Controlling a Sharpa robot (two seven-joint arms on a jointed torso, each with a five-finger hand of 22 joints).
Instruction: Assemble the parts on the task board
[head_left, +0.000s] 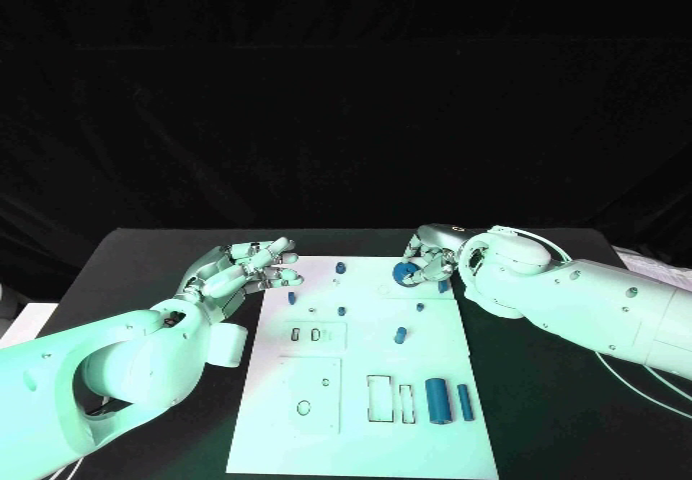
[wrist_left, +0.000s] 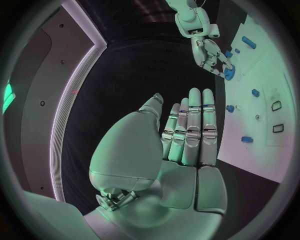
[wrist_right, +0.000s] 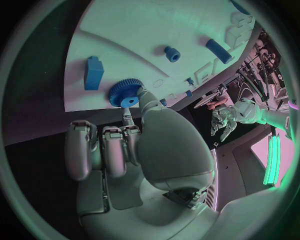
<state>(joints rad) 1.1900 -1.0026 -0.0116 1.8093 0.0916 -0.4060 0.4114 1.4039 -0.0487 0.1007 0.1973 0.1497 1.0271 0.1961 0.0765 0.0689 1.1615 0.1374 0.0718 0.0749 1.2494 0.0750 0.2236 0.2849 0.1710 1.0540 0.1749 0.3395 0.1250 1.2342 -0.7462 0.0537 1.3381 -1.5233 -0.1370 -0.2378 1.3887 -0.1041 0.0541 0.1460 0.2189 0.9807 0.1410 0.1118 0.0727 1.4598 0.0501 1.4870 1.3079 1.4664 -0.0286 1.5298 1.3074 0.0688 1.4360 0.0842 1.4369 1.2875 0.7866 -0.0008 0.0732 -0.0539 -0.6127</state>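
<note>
Head view: white board (head_left: 361, 400) flat mid-table, long side running away from robot. Right hand (head_left: 428, 262) down at far right corner of board, on blue gear (head_left: 407, 272). Probably being seated on its post or turned there; cannot tell whether fully down. Right wrist view: gear (wrist_right: 127, 94) near board edge, thumb and one fingertip (wrist_right: 145, 96) against it, other fingers (wrist_right: 103, 150) curled back, clear of it. Looks like a touch or light pinch, not a full grasp; firm hold cannot be confirmed. Blue block (wrist_right: 94, 73) just beside gear, apart from it.

Left hand (head_left: 248, 268) raised over far left edge of board, fingers loosely apart, nothing in them. Left wrist view: fingers (wrist_left: 192, 127) straight, side by side, empty. Likely parked clear, leaving room for right hand.

Two blue cylinders (head_left: 449, 401) lying in near right area of board, apparently waiting. Small blue pegs (head_left: 342, 268) scattered over far half.
</note>
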